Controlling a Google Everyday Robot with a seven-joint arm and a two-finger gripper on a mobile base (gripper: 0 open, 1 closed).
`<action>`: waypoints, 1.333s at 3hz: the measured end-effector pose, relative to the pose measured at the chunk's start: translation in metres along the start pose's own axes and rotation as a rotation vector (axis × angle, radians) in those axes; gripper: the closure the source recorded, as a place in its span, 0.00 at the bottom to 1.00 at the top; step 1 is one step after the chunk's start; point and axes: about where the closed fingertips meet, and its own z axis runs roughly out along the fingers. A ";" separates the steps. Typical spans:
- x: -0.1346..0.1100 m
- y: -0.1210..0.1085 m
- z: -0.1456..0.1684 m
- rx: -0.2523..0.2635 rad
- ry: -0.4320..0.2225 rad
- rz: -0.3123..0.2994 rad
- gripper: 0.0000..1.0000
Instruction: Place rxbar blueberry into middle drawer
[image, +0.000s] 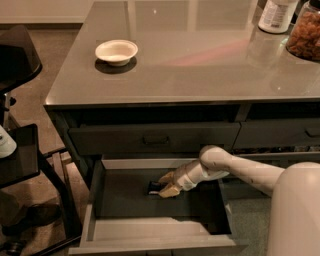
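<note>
The middle drawer (150, 229) is pulled open below the counter, with grey inner walls and a dark floor. My gripper (165, 185) reaches into it from the right, low over the floor near the back centre. Its tan fingers (170, 191) hold the rxbar blueberry (154, 189), a small dark bar with a bit of white print that sticks out to the left of the fingers. The bar is at or just above the drawer floor; I cannot tell whether it touches.
A white bowl (116, 51) stands on the grey countertop (200, 65) at the left. A white bottle (276, 15) and a jar of snacks (305, 35) stand at the back right. A closed drawer front with a handle (156, 140) is above the open drawer. Black furniture (20, 155) stands at the left.
</note>
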 end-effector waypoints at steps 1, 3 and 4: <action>0.028 0.005 0.008 0.006 -0.016 -0.002 1.00; 0.051 0.012 0.011 0.028 -0.028 -0.042 0.58; 0.051 0.017 0.008 0.041 -0.032 -0.067 0.35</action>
